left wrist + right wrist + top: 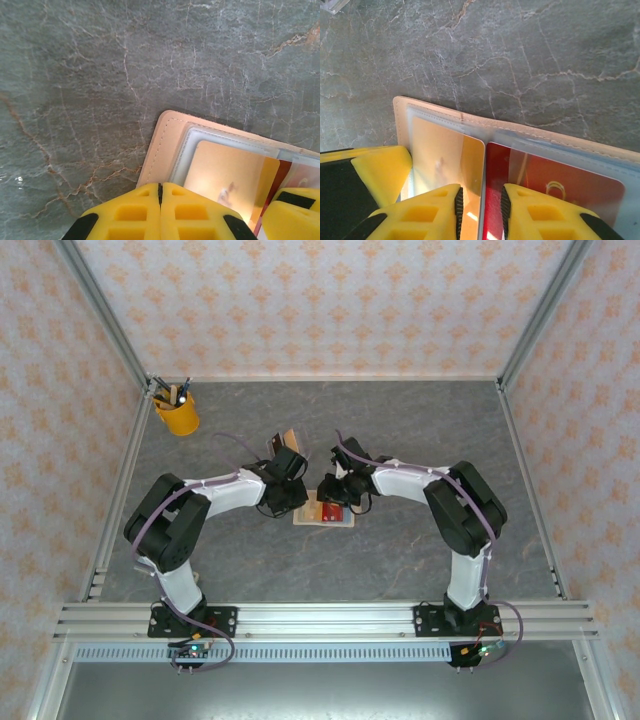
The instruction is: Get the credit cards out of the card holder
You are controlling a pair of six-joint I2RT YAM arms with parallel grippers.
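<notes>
The tan card holder (pixel 340 521) lies open and flat on the grey table between both arms. In the left wrist view my left gripper (pixel 160 188) is shut, its tips resting on the card holder (pixel 165 145) at its stitched left edge, with nothing between them. A tan credit card (pixel 235 172) sits in the clear pocket beside it. In the right wrist view my right gripper (pixel 480 202) is open by a narrow gap, standing over the seam between the tan credit card (pixel 445 150) and a dark red credit card (pixel 560 180), both in the card holder (pixel 540 136).
A clear acrylic stand (pixel 286 443) with cards in it stands just behind the left gripper. A yellow cup of pens (pixel 177 413) is at the back left. Patterned walls and metal rails close in the table. The left gripper's finger (pixel 377 167) crowds the right one.
</notes>
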